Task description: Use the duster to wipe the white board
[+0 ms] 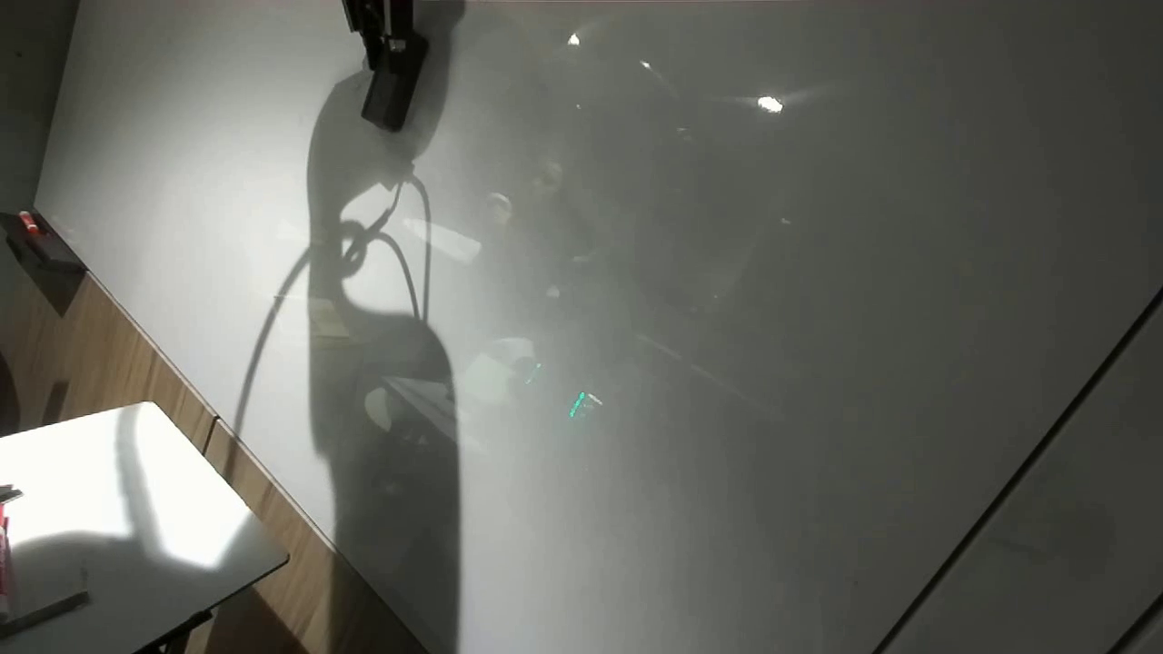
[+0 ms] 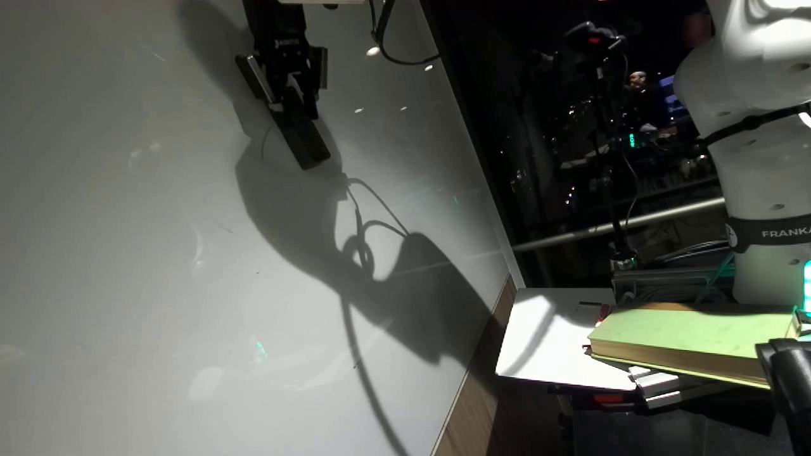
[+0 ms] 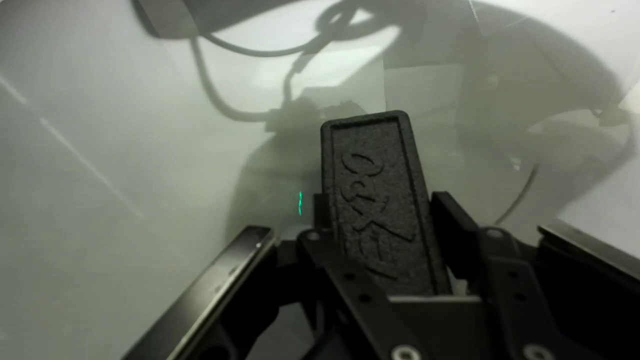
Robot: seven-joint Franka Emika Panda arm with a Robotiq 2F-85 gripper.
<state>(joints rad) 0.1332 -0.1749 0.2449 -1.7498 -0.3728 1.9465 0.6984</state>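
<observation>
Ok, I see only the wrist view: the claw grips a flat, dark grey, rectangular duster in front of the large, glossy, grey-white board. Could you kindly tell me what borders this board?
Observer: In both exterior views, a brown wood-grain surface runs along one edge of the large, glossy, grey-white board.
Operator: Thank you. Is any furniture standing near that edge?
Observer: Yes, both exterior views show a small, flat, white tabletop there.
Operator: And is anything else near this tabletop?
Observer: In an exterior view, a thick, pale-green, book-like block overlaps it in the picture; whether it rests on the tabletop, I cannot tell.
</observation>
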